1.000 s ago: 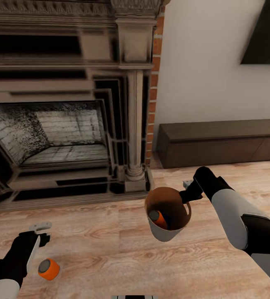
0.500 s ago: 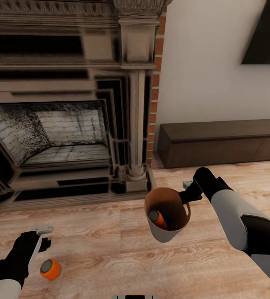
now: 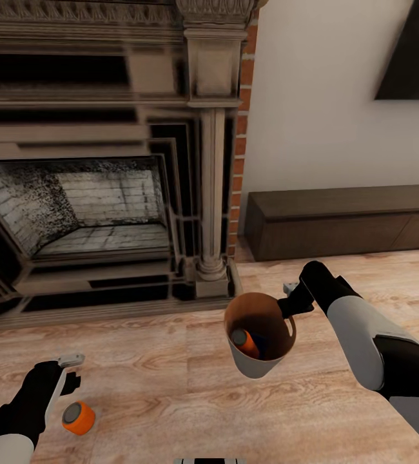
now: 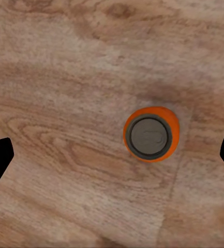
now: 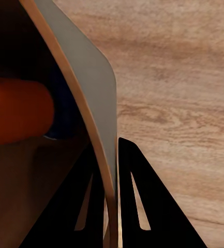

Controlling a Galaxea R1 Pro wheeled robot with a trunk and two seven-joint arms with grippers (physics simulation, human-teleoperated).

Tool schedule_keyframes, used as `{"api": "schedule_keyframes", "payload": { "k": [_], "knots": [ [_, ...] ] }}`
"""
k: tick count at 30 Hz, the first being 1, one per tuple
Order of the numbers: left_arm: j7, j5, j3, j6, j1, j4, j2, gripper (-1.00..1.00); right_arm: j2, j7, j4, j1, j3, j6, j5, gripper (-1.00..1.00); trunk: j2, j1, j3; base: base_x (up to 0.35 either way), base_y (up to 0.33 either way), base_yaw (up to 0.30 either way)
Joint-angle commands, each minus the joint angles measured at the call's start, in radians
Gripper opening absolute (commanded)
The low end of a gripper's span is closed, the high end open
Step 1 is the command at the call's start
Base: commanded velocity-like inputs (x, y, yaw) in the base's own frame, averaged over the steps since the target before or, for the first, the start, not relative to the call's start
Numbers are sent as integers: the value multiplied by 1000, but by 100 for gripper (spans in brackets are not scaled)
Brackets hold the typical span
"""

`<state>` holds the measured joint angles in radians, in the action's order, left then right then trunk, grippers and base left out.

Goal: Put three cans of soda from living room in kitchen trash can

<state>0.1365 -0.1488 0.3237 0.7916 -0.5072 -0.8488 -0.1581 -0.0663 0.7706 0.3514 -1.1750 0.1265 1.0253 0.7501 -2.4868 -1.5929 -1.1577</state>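
Carrying the tash can (image 3: 259,361) clamped by its rim in the right gripper (image 5: 112,181), with an orange can (image 3: 246,341) already inside, the robot hovers its spread left gripper (image 3: 71,370) above the orange can on the floor (image 4: 152,133), not yet grasped.

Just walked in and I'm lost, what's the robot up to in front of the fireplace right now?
It is collecting soda cans. The right gripper is clamped on the rim of the trash can, holding it tilted above the wood floor, with an orange can already inside and something blue beside it. The left gripper is open above another orange can standing upright on the floor, not yet touching it.
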Motion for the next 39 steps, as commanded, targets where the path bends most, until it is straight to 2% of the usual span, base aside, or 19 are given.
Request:
{"api": "schedule_keyframes", "payload": {
  "k": [1, 6, 12, 15, 17, 18, 20, 21, 23, 28, 31, 35, 39],
  "knots": [
    [0, 1, 0, 0, 0, 0, 0, 100, 0, 6, 0, -1, 5, 9, -23, -100, 0, 0, 0, 0, 0, 0],
    [-14, 2, 0, -1, -1, -2, 2, 100, -1, 6, 0, 0, 6, 9, -23, -100, 0, 0, 0, 0, 0, 0],
    [-63, 4, 0, 2, -23, 0, 3, 100, -1, 6, 0, 1, 5, 9, -23, -100, -14, -9, -22, 0, 0, 0],
    [-189, 0, -3, 68, -118, 66, -2, 100, -2, 5, 1, 1, 4, 9, -23, -100, -15, -10, -33, 0, 0, 0],
    [-214, -3, -6, 85, -164, 109, -5, 100, -2, 4, 1, 1, 4, 9, -23, -100, -15, -11, -41, 0, 0, 0],
    [-227, -11, -9, 97, -213, 157, -8, 100, -1, 4, 1, 1, 3, 9, -23, -100, -16, -12, -45, 0, 0, 0],
    [-241, -45, -11, 107, -297, 244, -11, 100, 0, 4, 3, 1, 2, 14, -23, -100, -16, -13, -53, 0, 0, 0],
    [-243, -57, -12, 107, -311, 259, -11, 100, 1, 4, 5, 0, 2, 18, -23, -100, -16, -13, -57, 0, 0, 0],
    [-247, -99, -12, 99, -345, 295, -10, 100, 16, 1, 38, 0, 0, 22, -21, -100, -17, -14, -64, 0, 0, 0],
    [-245, -125, -13, 69, -361, 324, -12, 100, 58, -8, 80, -6, -2, 22, -3, -100, -18, -16, -84, 0, 0, 0],
    [-243, -132, -14, 40, -366, 339, -13, 100, 102, -10, 89, -10, 4, 22, 31, -100, -19, -17, -95, 0, 0, 0],
    [-243, -134, -15, 32, -367, 344, -13, 100, 121, -11, 92, -11, 10, 22, 41, -100, -19, -19, -111, 0, 0, 0],
    [-243, -134, -16, 29, -367, 344, -14, 100, 128, -11, 93, -11, 13, 22, 45, -100, -19, -19, -111, 0, 0, 0]
  ]
}}
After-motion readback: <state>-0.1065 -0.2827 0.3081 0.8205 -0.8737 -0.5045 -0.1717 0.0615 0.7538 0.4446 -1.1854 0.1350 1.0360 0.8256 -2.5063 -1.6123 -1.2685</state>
